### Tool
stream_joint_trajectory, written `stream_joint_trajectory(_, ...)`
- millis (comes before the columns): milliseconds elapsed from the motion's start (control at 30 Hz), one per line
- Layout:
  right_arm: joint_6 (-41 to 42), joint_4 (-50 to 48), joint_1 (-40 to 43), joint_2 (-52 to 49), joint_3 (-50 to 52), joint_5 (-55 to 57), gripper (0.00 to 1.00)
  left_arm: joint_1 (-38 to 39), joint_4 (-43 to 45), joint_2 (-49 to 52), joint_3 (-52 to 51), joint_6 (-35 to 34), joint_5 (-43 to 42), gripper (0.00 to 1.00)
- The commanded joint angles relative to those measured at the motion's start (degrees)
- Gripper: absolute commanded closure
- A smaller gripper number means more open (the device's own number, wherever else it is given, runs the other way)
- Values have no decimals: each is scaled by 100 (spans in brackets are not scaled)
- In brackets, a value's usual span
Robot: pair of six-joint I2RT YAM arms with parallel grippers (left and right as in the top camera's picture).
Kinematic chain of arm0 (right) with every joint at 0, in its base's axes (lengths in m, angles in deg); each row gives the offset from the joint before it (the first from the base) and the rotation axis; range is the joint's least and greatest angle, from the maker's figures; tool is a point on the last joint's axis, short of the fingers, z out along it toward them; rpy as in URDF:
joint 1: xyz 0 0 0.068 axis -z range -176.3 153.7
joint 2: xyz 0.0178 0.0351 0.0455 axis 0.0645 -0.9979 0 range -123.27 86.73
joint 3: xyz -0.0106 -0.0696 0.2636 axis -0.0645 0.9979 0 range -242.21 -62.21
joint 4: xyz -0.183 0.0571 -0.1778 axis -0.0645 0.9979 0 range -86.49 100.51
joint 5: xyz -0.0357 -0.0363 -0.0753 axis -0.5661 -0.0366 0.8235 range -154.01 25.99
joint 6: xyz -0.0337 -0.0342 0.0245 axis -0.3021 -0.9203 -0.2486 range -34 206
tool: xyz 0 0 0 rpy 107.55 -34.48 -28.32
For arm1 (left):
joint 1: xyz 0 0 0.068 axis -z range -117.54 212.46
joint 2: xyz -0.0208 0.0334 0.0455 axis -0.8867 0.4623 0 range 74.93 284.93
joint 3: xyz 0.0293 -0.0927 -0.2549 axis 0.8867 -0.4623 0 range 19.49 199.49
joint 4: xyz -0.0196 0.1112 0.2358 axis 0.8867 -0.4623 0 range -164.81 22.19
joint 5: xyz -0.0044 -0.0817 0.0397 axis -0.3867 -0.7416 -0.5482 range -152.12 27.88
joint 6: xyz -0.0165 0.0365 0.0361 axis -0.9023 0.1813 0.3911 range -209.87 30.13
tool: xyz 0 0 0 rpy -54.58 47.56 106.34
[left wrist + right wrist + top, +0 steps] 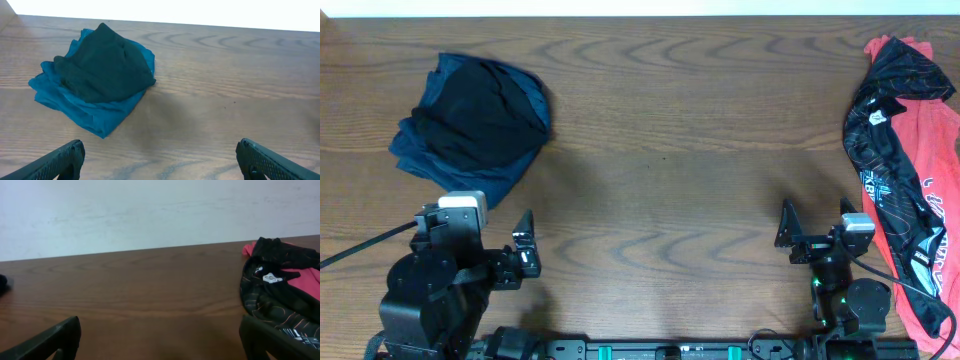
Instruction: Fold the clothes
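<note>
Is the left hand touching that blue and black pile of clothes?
Apart. The left wrist view shows bare table between the open left hand and the pile.

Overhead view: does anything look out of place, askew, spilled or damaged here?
Nothing is damaged or spilled. The clothes are simply unfolded: a black garment heaped on a blue garment at the far left, and a red top and black-patterned top bunched along the right side. The left gripper and right gripper are open and empty.

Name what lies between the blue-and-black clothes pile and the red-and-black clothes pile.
Nothing. The overhead view shows only bare wooden table between the blue-and-black pile and the red-and-black pile.
</note>
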Motion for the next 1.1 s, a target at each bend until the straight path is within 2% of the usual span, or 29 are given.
stream_joint_trajectory(0,-83,20,46,35,7,-57,1,7,-2,-4,20,-28,48,2)
stream_joint_trajectory(867,-85,20,46,35,7,-57,1,-2,-2,-48,17,-28,46,2)
stream_joint_trajectory(1067,-85,22,46,35,7,-57,1,-483,-28,-411,-175,210,94,2)
